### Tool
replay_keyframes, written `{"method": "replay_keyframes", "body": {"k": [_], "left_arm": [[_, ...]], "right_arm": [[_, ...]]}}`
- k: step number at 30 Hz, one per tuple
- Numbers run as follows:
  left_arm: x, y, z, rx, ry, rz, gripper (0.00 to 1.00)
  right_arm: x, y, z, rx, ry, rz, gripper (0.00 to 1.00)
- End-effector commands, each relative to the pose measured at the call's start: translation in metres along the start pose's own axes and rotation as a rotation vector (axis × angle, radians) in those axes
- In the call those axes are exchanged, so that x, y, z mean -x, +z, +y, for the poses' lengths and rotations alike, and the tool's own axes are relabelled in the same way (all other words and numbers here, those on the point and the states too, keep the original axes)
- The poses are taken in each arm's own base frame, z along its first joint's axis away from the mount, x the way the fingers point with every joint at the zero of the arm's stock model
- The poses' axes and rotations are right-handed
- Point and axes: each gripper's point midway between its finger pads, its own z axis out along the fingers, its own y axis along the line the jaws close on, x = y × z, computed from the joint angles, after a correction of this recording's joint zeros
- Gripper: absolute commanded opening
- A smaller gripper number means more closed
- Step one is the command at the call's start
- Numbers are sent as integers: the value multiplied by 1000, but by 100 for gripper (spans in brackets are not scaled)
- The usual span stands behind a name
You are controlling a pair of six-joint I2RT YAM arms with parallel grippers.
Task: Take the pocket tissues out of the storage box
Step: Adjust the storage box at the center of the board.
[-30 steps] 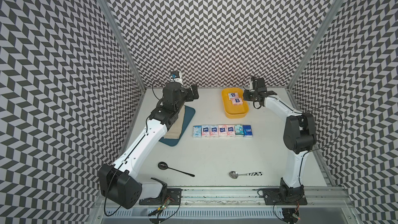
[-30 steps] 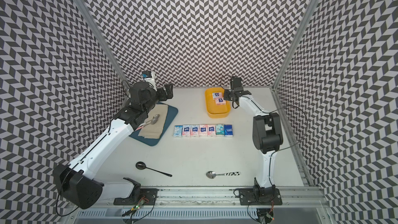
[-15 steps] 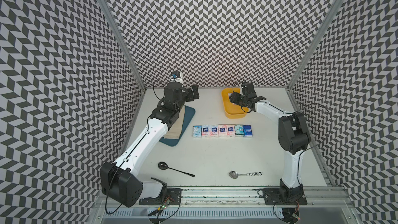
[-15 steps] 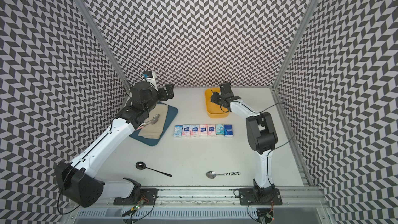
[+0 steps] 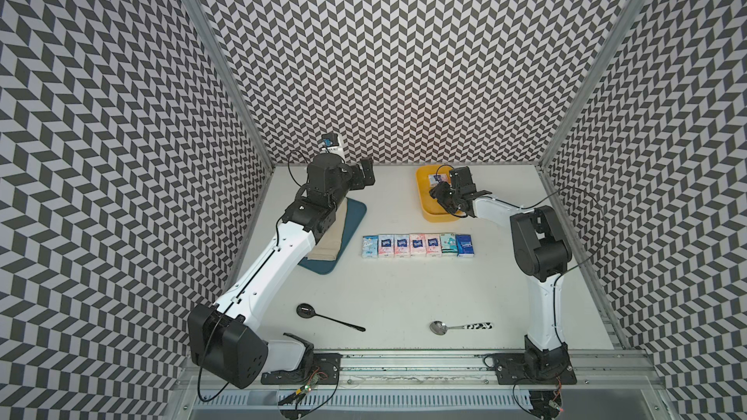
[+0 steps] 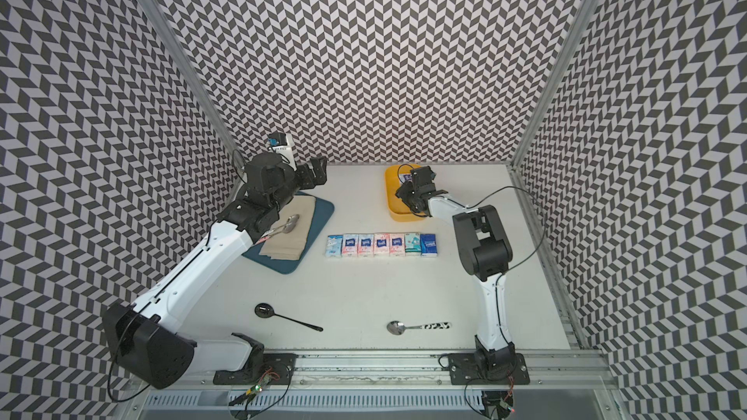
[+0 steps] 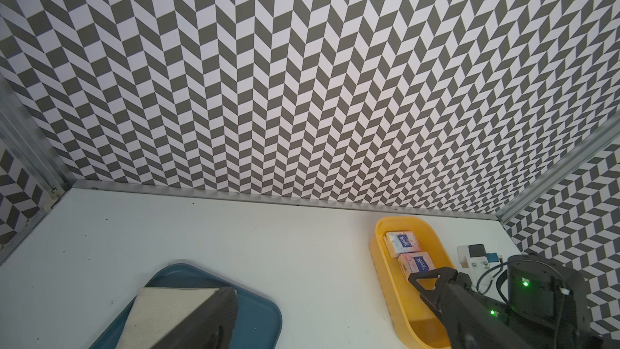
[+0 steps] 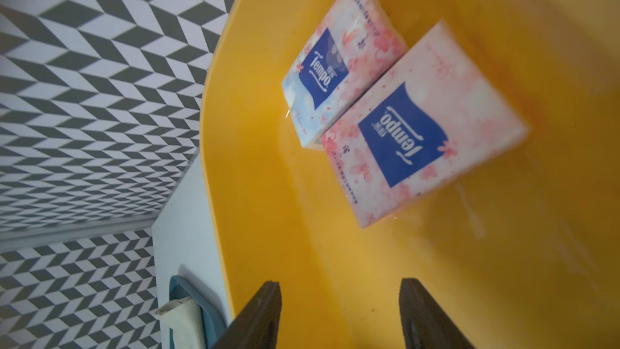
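Note:
The yellow storage box (image 5: pixel 434 214) (image 6: pixel 398 212) stands at the back of the table. Two white-pink pocket tissues lie side by side in its far end, one (image 8: pixel 339 62) behind the other (image 8: pixel 422 129); the left wrist view shows both packs (image 7: pixel 402 243). My right gripper (image 8: pixel 339 283) (image 5: pixel 438 191) hovers open over the box's bare floor, short of the nearer pack and touching nothing. Several more packs (image 5: pixel 416 245) (image 6: pixel 382 245) lie in a row on the table in front of the box. My left gripper (image 7: pixel 323 285) (image 5: pixel 364 173) is open and empty at the back left.
A dark blue tray (image 5: pixel 351 212) with a beige cloth (image 6: pixel 283 240) lies under the left arm, and a metal spoon (image 6: pixel 289 224) rests on the cloth. A black spoon (image 5: pixel 307 311) and a silver spoon (image 5: pixel 438 327) lie near the front edge.
My right gripper has swung left from beside the box's right rim to above the box, and its jaws have opened wider. The left arm has barely moved.

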Motion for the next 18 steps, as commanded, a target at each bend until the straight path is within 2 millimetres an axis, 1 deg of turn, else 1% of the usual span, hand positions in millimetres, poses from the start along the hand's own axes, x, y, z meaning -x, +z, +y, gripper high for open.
{"method": "replay_keyframes", "body": {"k": [1, 2, 8, 12, 14, 18], "left_arm": [[20, -9, -6, -28, -2, -49, 99], [22, -10, -7, -30, 0, -53, 99], [27, -19, -6, -26, 14, -63, 99], [31, -23, -5, -27, 19, -71, 99], [32, -24, -6, -30, 25, -72, 99], [34, -25, -5, -25, 33, -74, 99]], "right_arm": [[10, 10, 2, 4, 91, -61, 62], [11, 12, -2, -7, 125, -68, 62], [16, 15, -10, -37, 238, -122, 61], [18, 15, -6, -23, 290, -148, 60], [18, 19, -3, -19, 306, -146, 59], [17, 23, -8, -47, 334, -152, 56]]}}
